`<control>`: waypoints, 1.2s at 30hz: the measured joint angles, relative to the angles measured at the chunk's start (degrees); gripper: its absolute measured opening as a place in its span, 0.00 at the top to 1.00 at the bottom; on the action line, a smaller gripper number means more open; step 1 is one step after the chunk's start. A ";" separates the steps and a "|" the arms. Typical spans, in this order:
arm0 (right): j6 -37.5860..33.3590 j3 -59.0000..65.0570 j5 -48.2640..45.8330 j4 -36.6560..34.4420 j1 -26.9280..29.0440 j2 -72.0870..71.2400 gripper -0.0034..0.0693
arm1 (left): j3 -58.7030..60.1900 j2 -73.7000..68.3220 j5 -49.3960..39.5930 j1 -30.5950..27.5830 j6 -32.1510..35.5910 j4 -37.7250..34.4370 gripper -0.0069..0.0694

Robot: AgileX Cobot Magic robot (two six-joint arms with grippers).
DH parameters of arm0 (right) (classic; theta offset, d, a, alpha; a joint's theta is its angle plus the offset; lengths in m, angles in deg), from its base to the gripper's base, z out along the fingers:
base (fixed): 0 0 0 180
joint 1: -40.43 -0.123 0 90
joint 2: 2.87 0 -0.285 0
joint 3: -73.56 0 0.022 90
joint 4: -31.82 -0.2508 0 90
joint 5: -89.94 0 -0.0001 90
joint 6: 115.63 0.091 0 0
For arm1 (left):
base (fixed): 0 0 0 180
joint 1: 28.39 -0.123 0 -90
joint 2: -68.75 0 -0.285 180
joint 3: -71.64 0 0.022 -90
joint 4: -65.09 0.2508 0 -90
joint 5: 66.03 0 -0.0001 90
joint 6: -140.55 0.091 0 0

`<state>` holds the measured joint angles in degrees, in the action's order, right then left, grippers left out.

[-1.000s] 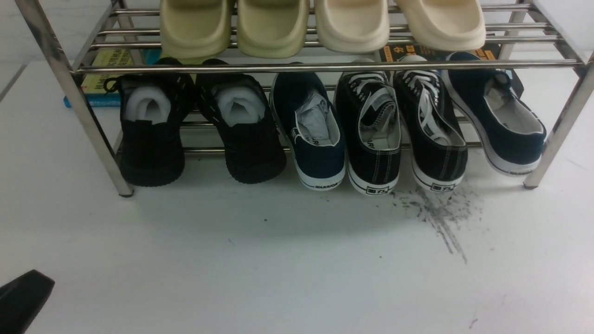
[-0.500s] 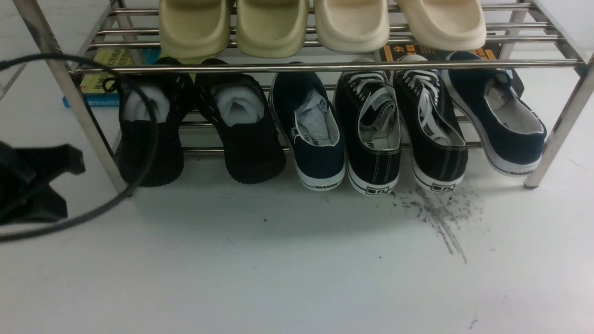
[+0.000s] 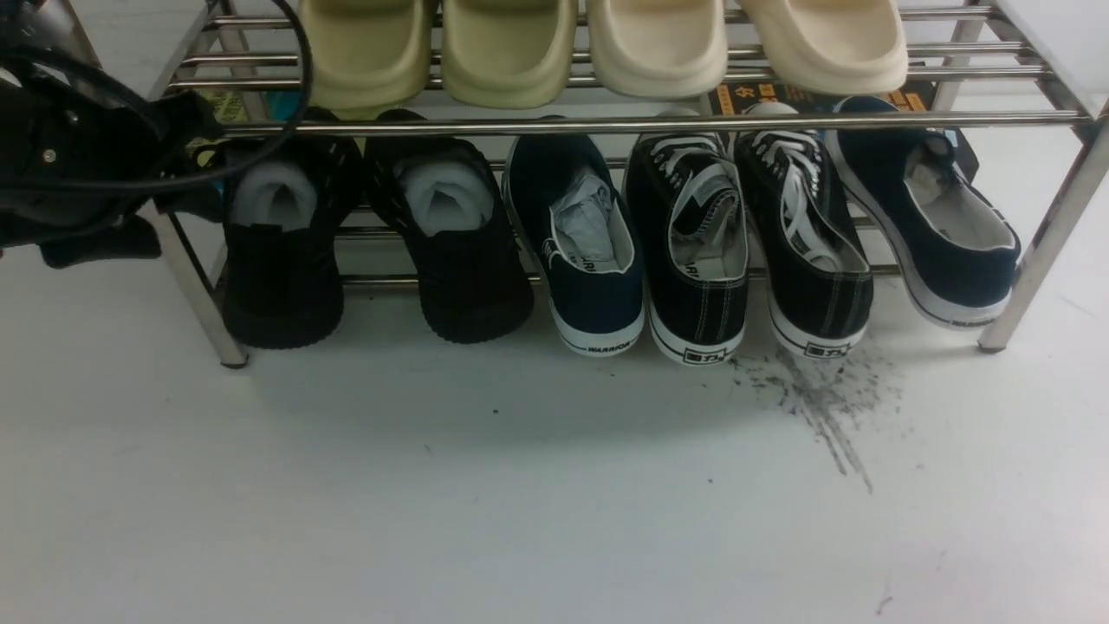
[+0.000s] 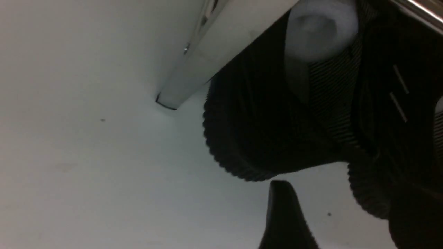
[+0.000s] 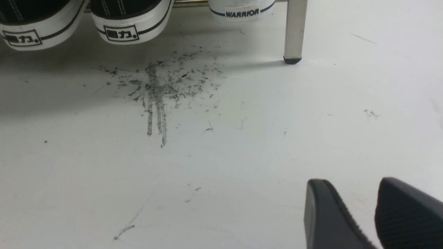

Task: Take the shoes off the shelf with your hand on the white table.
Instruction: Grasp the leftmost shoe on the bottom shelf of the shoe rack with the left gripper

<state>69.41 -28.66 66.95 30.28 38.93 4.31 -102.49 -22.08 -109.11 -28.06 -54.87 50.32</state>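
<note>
Beige foam slippers (image 3: 511, 52) above navy canvas sneakers (image 3: 582, 243) and black canvas sneakers (image 3: 702, 251) with white soles.

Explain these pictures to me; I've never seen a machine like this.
It is a robot with two arms. The front view looks forward from between them; each wrist view comes from a camera on one arm. A metal rack stands on the white table: beige slippers above, and below them canvas sneakers and, at the left, the all-black shoes. The left hand is open near those; the right hand is over the table. Neither holds anything.
</note>
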 joint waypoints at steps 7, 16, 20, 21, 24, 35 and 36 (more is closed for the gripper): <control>0.00 0.00 0.00 0.00 0.00 0.00 0.62 | 0.00 -5.45 5.99 0.00 -0.66 -5.98 0.33; 0.00 0.00 0.00 0.00 0.00 0.00 0.62 | 0.00 -10.07 7.83 0.11 -1.03 -8.11 0.33; 0.00 0.00 0.00 0.00 0.00 0.00 0.62 | 0.00 -11.32 7.83 0.17 -1.03 -8.55 0.33; 0.00 0.00 0.00 0.00 0.00 0.00 0.62 | 0.00 -11.60 7.83 0.30 -1.03 -8.61 0.33; 0.00 0.00 0.00 0.00 0.00 0.00 0.62 | 0.00 -12.46 7.61 0.54 -1.08 -8.69 0.36; 0.00 0.00 0.00 0.00 0.00 0.00 0.62 | 0.00 -9.31 4.72 0.40 -1.31 -8.37 0.86; 0.00 0.00 0.00 0.00 0.00 0.00 0.62 | 0.00 -8.35 4.34 0.26 -1.31 -8.07 0.86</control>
<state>69.41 -28.66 66.95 30.28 38.93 4.31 -102.49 -30.43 -104.77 -27.79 -56.18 42.25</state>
